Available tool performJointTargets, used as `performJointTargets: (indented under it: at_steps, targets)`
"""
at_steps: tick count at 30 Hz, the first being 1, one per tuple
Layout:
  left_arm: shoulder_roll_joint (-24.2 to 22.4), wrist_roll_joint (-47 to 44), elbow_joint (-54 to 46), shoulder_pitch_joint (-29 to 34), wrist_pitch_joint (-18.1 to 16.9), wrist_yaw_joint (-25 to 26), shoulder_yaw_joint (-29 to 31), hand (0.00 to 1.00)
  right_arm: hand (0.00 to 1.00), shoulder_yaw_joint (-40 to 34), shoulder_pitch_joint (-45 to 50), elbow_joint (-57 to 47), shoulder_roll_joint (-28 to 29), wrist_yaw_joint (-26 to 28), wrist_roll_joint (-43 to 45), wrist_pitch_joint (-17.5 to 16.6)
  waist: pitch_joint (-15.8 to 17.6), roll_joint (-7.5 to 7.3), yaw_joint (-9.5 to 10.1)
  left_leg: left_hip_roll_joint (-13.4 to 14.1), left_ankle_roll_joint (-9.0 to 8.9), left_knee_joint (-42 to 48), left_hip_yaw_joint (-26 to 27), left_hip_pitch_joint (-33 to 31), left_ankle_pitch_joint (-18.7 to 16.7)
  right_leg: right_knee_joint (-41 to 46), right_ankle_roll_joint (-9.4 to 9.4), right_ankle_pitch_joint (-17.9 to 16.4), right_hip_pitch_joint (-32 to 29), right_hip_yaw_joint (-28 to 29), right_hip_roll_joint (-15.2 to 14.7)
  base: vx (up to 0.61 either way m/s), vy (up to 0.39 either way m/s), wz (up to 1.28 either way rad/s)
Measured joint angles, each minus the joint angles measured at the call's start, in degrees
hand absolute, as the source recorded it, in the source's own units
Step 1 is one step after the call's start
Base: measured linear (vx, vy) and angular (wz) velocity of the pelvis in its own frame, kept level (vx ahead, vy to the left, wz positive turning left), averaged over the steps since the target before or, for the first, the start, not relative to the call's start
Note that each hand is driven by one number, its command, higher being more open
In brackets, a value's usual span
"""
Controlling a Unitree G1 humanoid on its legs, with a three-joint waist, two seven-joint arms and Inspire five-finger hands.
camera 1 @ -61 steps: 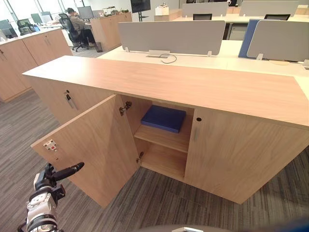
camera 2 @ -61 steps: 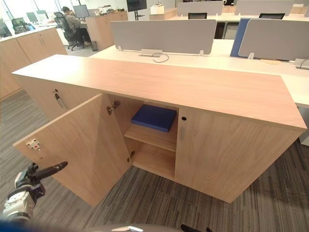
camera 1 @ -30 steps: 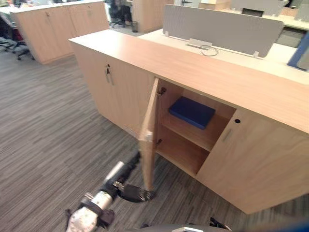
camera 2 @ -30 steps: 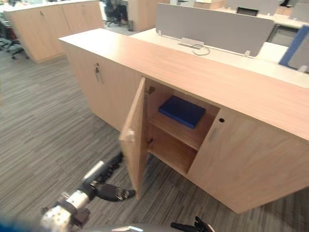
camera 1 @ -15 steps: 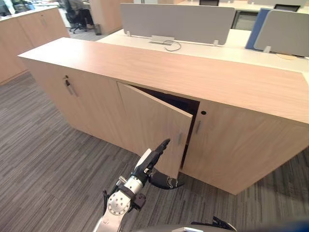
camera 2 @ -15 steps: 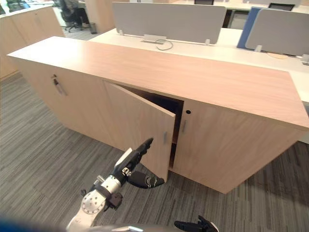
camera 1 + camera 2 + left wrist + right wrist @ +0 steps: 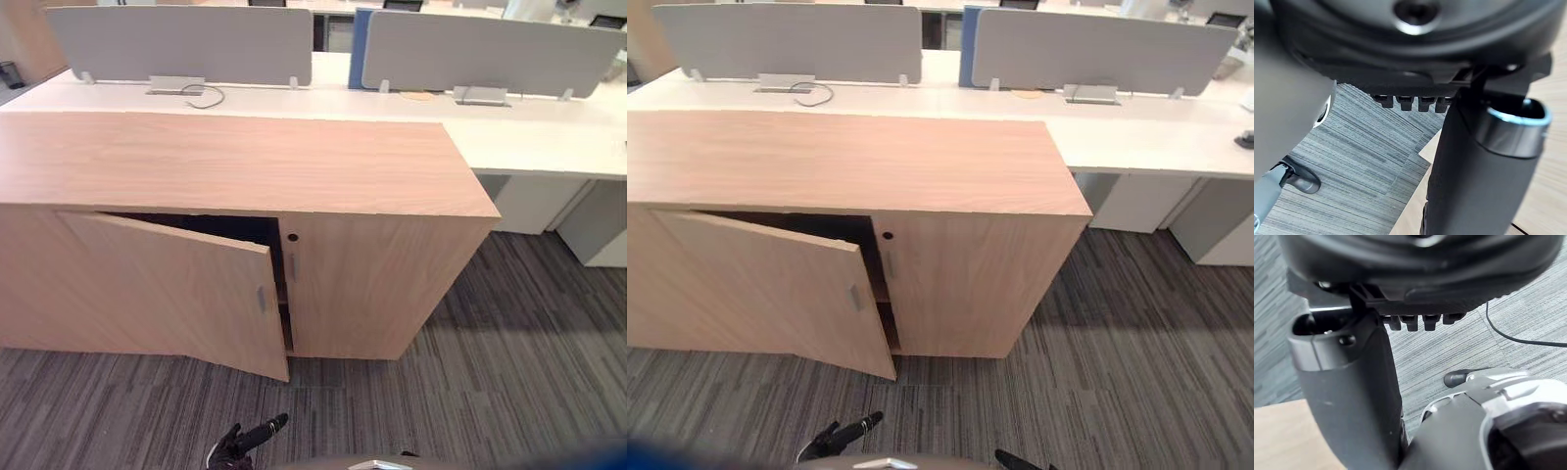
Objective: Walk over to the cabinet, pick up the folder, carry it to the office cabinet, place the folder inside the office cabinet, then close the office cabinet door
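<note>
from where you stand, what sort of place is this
Most likely an open-plan office: a low wooden cabinet with its door ajar, white desks with grey divider screens behind it, grey striped carpet.

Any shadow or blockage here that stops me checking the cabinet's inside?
Left eye view: the gap behind the ajar door is in deep shadow, so the inside cannot be read; the cabinet top is evenly lit, no glare. Left wrist view: the left hand covers much of the carpet. Right wrist view: the right hand does likewise.
</note>
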Motion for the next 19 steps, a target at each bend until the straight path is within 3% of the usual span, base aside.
performJointTargets:
  at_steps: [1, 2, 3, 4, 5, 6, 8, 9, 10, 11, 12, 14, 17, 19]
  targets:
    - [-0.5, 0.0, -0.6, 0.0, -0.2, 0.3, 0.4, 1.00, 1.00, -0.9, -0.2, 0.0, -0.4, -0.2, 0.1, 0.3, 0.1, 1.00, 0.13, 2.3, 1.50, 6.9, -1.2, -2.1, -0.6, 0.1, -0.60, -0.4, 0.6, 1.2, 1.1, 0.11, -0.118, -0.52]
    - [-1.3, -0.5, -1.6, 0.1, -0.4, 0.9, 1.2, 1.00, 1.00, -1.8, -0.7, 0.1, -0.6, -0.6, 0.4, 0.7, 0.7, 1.85, 0.16, 3.7, 4.11, 14.0, -5.6, -5.1, 0.1, 0.2, -1.27, -0.9, 1.4, 2.3, 1.9, 0.12, -0.135, -0.52]
    - [-1.8, -1.0, -2.2, 0.2, -0.6, 1.0, 1.7, 1.00, 1.00, -2.5, -0.9, 0.1, -0.7, -0.8, 0.6, 0.7, 0.8, 2.23, 0.24, 3.6, 5.62, 17.4, -9.0, -6.8, 1.1, 0.3, -1.39, -1.1, 1.7, 3.0, 2.1, 0.08, -0.057, -0.56]
    - [-2.5, -3.6, -3.3, 0.4, -1.2, 1.8, 2.0, 1.00, 1.00, -2.5, -1.4, 0.3, -1.0, -1.6, 2.2, 1.0, 1.1, 2.69, 0.90, 1.6, 4.94, 22.5, -15.4, -9.7, -0.5, 0.6, -1.76, -1.4, 1.9, 4.7, 1.9, 0.06, 0.001, -0.50]
    - [-3.1, -4.7, -4.0, 0.4, -1.6, 2.4, 2.0, 1.00, 1.00, -2.5, -1.8, 1.1, -1.3, -1.9, 2.1, 1.0, 1.3, 2.82, 1.28, -0.2, 4.01, 23.8, -17.9, -10.9, -2.1, 0.7, -1.80, -1.4, 1.9, 5.5, 1.6, 0.07, 0.058, -0.65]
    - [-4.2, -5.1, -5.2, 0.6, -2.4, 3.6, 1.9, 1.00, 1.00, -2.4, -2.5, 2.2, -1.6, -2.3, 2.2, 1.8, 1.6, 2.43, 1.95, -3.8, 3.40, 24.3, -20.9, -12.5, -4.5, 0.9, -1.87, -1.5, 2.0, 7.1, 0.8, 0.08, 0.120, -0.63]
    - [-4.8, -5.0, -8.4, 1.4, -3.0, 5.8, 1.9, 1.00, 1.00, -0.7, -3.2, 1.8, -1.5, -3.5, 2.2, 2.2, 2.8, 1.98, 2.50, -8.0, 3.45, 23.6, -23.0, -14.3, -7.1, 1.0, -1.91, -1.7, 2.7, 9.1, 0.1, 0.06, 0.189, -0.63]
    - [-4.7, -5.1, -9.4, 2.3, -3.2, 6.7, 1.8, 1.00, 1.00, -0.3, -3.6, 1.7, -1.6, -4.1, 2.2, 2.1, 2.9, 2.00, 2.56, -11.1, 2.91, 18.8, -25.7, -14.6, -6.8, 1.3, -0.49, -1.6, 2.8, 10.2, 0.1, 0.03, 0.211, -0.50]
    - [-4.8, -5.1, -9.4, 2.8, -3.3, 6.7, 1.8, 1.00, 1.00, -0.4, -3.7, 1.6, -1.8, -4.3, 2.2, 2.0, 2.8, 2.58, 2.57, -11.5, 3.19, 15.0, -26.4, -14.2, -4.1, 1.2, 0.03, -1.8, 2.9, 10.8, 0.7, 0.04, 0.254, -0.48]
    - [-4.6, -5.3, -8.6, 3.5, -2.7, 6.0, 1.8, 1.00, 1.00, -0.3, -3.7, 1.0, -1.4, -4.7, 2.2, 1.8, 2.7, 2.96, 2.35, -11.8, 3.12, 10.3, -26.9, -11.9, -6.6, 0.6, 0.96, -1.8, 3.2, 11.4, 1.0, 0.05, 0.157, -0.20]
    - [-4.4, -5.6, -8.7, 3.5, -2.6, 5.8, 1.9, 1.00, 1.00, -0.1, -3.6, 0.7, -1.2, -4.9, 2.2, 1.8, 2.7, 2.81, 2.32, -11.8, 3.48, 9.2, -26.7, -11.5, -6.9, 0.4, 1.16, -1.7, 3.2, 11.4, 0.8, 0.04, 0.168, -0.11]
    - [-2.6, -8.2, -8.9, 5.1, -2.5, 3.7, 2.0, 1.00, 1.00, 0.3, -3.3, -1.1, 0.8, -5.4, 2.1, 1.8, 2.3, -0.17, 2.84, -14.0, 4.77, 5.7, -25.2, -11.1, -5.6, 0.7, 2.20, -1.4, 1.8, 11.6, -1.7, 0.03, 0.144, -0.06]
    - [-1.4, -7.5, -8.5, 6.9, -2.2, 2.8, 1.4, 1.00, 1.00, 3.0, -2.4, -3.2, 1.5, -5.4, 2.2, 1.7, 1.2, -1.77, 3.15, -17.8, 5.79, -3.0, -23.5, -7.5, -1.4, 0.6, 3.26, -1.3, 1.2, 11.3, -5.1, 0.09, 0.103, -0.04]
    - [-0.9, -2.4, -8.4, 6.4, -2.5, 2.6, -0.7, 1.00, 1.00, 5.2, -2.8, -4.5, 1.7, -5.4, 2.2, 1.3, 0.4, -2.01, 3.10, -19.7, 6.22, -9.4, -22.9, -5.3, 2.2, 0.2, 3.85, -1.0, 0.5, 11.2, -6.7, 0.06, 0.031, -0.01]
